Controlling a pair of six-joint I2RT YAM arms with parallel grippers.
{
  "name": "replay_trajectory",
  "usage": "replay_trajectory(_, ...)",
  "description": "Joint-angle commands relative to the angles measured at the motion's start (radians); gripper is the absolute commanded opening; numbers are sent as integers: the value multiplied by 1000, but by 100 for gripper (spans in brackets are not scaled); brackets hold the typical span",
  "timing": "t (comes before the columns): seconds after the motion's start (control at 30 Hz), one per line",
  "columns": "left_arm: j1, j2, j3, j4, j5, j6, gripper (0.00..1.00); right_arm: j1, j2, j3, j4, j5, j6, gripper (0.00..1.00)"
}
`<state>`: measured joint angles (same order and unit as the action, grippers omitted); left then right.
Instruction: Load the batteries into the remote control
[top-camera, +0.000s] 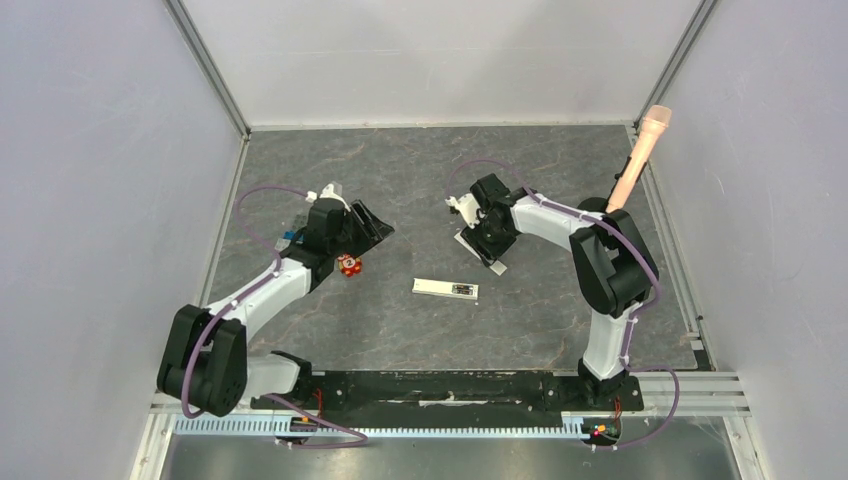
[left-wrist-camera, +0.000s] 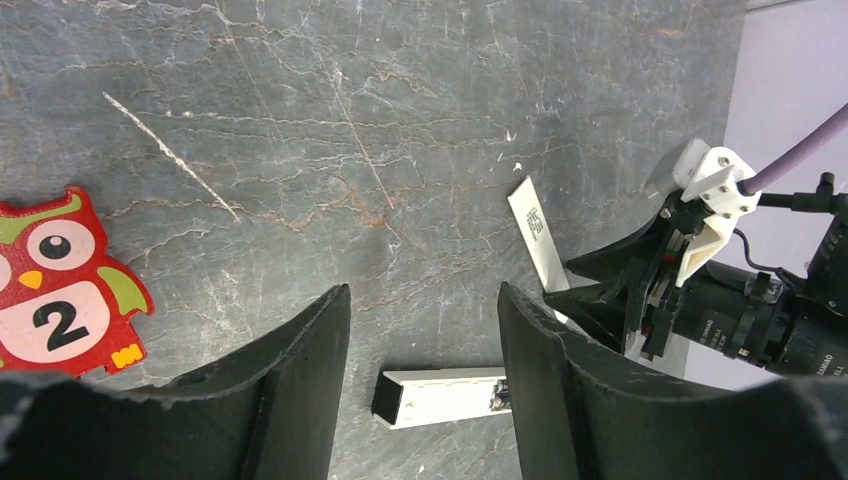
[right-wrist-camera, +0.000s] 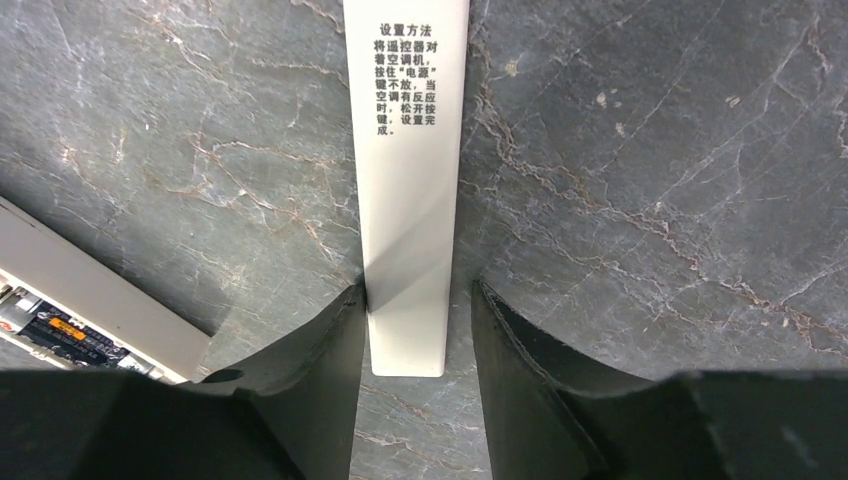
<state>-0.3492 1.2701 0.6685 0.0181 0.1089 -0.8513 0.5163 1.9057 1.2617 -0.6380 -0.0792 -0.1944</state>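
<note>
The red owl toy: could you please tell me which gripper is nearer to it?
Left. The left gripper is close beside the red owl toy, open and empty; the right gripper is far across the table, straddling a white printed strip.
</note>
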Motion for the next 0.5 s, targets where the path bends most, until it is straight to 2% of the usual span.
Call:
replay_trajectory(0.0,-5,14,35,60,19,-25,61,-14,102,-24,-12,-63,28,43)
replay_trajectory(0.2,-19,32,54,61,9,-25,61,-16,136,-3,-32,-80,36,30)
replay_trajectory(0.27,-30,48,59,75,9,-27,61,-16,135,1,-32,-77,38,29)
replay_trajectory(0.47,-92,157,67,202,31,-58,61,-17,80,-11,29,-87,63,23)
